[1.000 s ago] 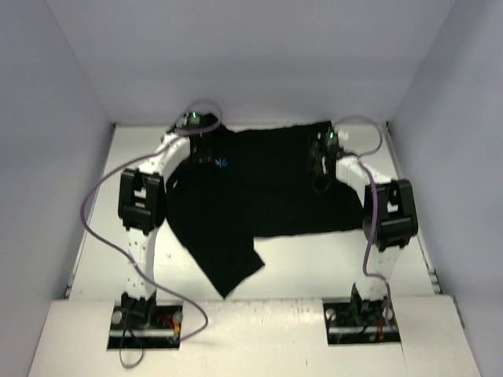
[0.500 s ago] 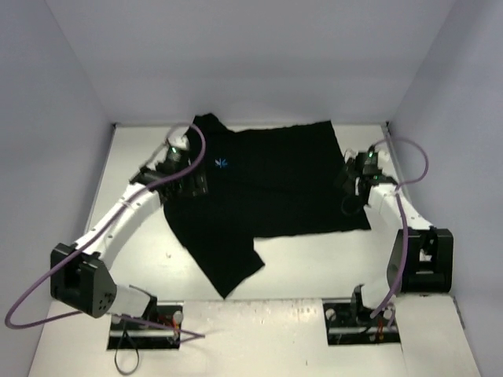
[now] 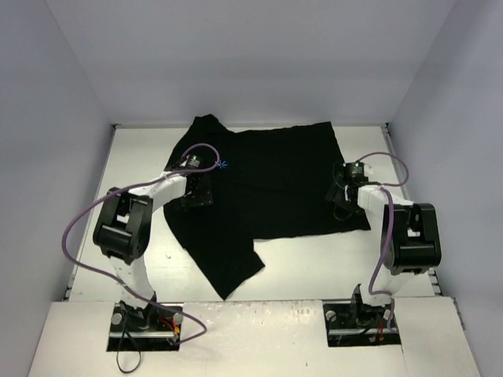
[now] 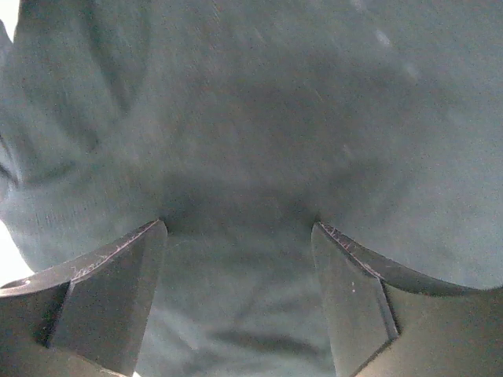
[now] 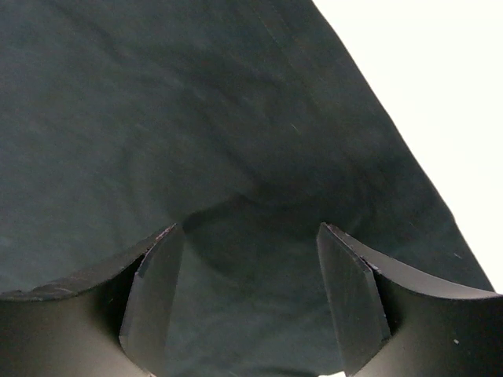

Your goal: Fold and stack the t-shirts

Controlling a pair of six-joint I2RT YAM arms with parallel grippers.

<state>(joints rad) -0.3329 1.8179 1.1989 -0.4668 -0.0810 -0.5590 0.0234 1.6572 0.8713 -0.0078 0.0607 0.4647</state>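
One black t-shirt (image 3: 267,181) lies spread on the white table, with a tiny blue mark (image 3: 222,164) near its upper left. A sleeve or flap points toward the near edge. My left gripper (image 3: 196,191) is over the shirt's left side; in the left wrist view (image 4: 240,236) its jaws stand open with the tips pressed on the cloth (image 4: 251,118). My right gripper (image 3: 342,206) is over the shirt's right edge; in the right wrist view (image 5: 247,236) its jaws stand open on the cloth (image 5: 157,102), with bare table (image 5: 440,78) just to the right.
The white table (image 3: 314,259) is boxed in by grey-lavender walls at the back and both sides. Purple cables (image 3: 78,228) loop off both arms. The arm bases stand on a near ledge (image 3: 259,330).
Both arms have folded back and swung inward. The left gripper moved a little right and down on the shirt, the right gripper moved a little down at the shirt's right edge. The shirt lies as before.
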